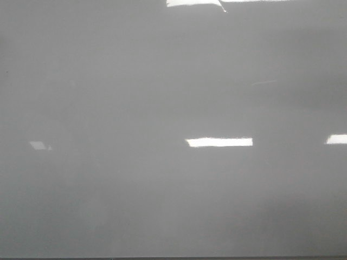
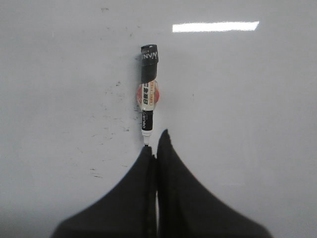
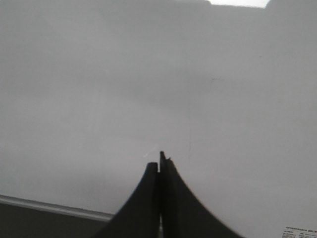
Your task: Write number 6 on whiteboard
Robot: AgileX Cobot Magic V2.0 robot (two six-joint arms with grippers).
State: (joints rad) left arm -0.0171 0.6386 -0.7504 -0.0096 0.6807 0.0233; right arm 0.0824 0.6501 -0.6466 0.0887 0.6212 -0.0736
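The whiteboard (image 1: 162, 206) fills the front view, glossy grey-white with bright rectangular reflections; no drawn number 6 shows on it in any view. Neither gripper shows in the front view. In the left wrist view my left gripper (image 2: 155, 145) is shut, its fingers together over the whiteboard (image 2: 247, 99). A black and white marker (image 2: 147, 89) lies on the board just beyond the fingertips, its thin tip pointing at them. In the right wrist view my right gripper (image 3: 159, 161) is shut and holds nothing I can see, above bare whiteboard (image 3: 99, 74).
Small dark smudges (image 2: 111, 124) speckle the board beside the marker. The board's pale edge strip (image 3: 49, 206) runs past the right gripper with dark ground beyond it. A small printed label (image 3: 299, 231) sits at that view's corner. A thin dark edge (image 1: 173, 258) bounds the board in front.
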